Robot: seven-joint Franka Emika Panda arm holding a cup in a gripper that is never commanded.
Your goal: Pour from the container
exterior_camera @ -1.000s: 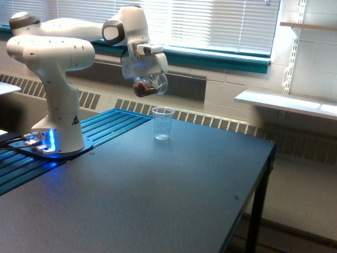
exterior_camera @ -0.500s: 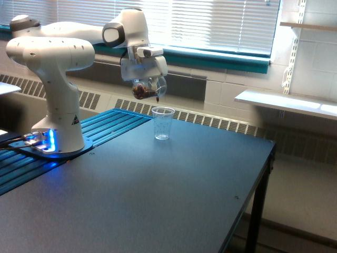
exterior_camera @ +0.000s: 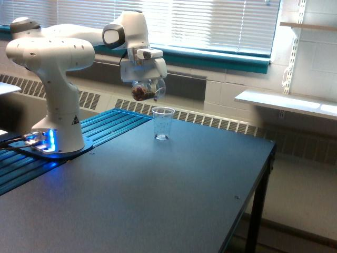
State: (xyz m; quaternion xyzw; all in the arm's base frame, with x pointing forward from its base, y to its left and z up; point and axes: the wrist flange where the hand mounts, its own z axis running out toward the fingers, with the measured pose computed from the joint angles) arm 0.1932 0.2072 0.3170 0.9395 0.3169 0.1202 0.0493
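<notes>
Exterior view: over the last sec my jaws, clenched on the container (exterior_camera: 146, 91), tipped it further & eased it lower over the ribbed cup (exterior_camera: 162, 123) on the surface (exterior_camera: 158, 195), brown bits now at the lip, so pour's already started imo.

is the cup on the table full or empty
Nearly empty: the clear cup stands upright, its walls see-through, with at most a few bits near the bottom.
</notes>
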